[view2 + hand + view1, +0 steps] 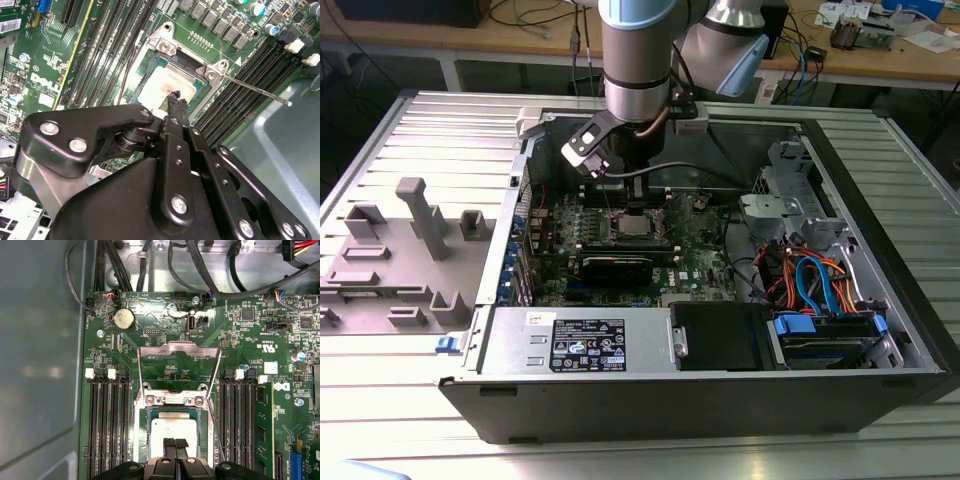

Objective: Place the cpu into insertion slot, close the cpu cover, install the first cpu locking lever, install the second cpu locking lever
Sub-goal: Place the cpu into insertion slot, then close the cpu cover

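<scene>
At the insertion slot [141,436]: the cpu [173,428] is lying flat inside it, dull silver top facing up. In the exterior view the cpu [638,225] is showing as a pale square in the slot, right under the arm [638,60].
Gripper [175,444]: it is hovering over the slot, above one edge of the cpu. It is clenched, its two black fingertips [170,445] pressing against each other with nothing between them. Whether they are touching the cpu cannot be told.
Cpu cover [178,348]: it is standing open, raised from the hinge edge of the slot and not lying over the cpu. Green board is showing through its square window.
Locking lever [255,89]: a thin silver rod is reaching away from one corner of the slot, across the neighbouring memory slots.
Memory slots [107,425]: long black rows are running along both sides of the slot.
Circuit board [240,340]: it is carrying the slot. A round coin battery [123,319] is sitting beyond the raised cover from the slot.
Computer case [670,400]: it is lying open around the slot, with blue and orange cables [820,280] bunching to the exterior view's right of the slot.
Grey fixture [415,215]: it is standing outside the case, well apart from the slot, to the exterior view's left.
</scene>
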Tool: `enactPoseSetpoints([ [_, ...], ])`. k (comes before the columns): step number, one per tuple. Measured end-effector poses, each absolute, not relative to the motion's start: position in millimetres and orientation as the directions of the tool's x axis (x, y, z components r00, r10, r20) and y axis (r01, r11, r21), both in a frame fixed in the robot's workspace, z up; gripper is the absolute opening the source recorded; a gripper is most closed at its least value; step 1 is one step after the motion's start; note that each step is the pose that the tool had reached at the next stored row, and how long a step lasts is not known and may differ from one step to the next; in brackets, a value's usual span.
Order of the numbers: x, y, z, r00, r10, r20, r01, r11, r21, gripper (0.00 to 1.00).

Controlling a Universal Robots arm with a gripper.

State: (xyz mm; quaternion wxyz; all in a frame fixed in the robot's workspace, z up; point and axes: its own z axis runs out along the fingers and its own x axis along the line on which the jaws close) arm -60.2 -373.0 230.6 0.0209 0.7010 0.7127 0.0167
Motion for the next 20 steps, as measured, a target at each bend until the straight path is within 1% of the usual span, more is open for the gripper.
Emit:
enactPoseSetpoints([
  [8, -59.6, -373.0, 231.3, -0.016, 1.0, -0.006, 0.999, 0.017, 0.052, 0.11],
  [10, -59.6, -373.0, 240.3, -0.016, 1.0, -0.006, 0.999, 0.017, 0.052, 0.11],
  [20, -59.6, -373.0, 242.3, -0.017, 1.0, -0.006, 0.999, 0.017, 0.052, 0.11],
])
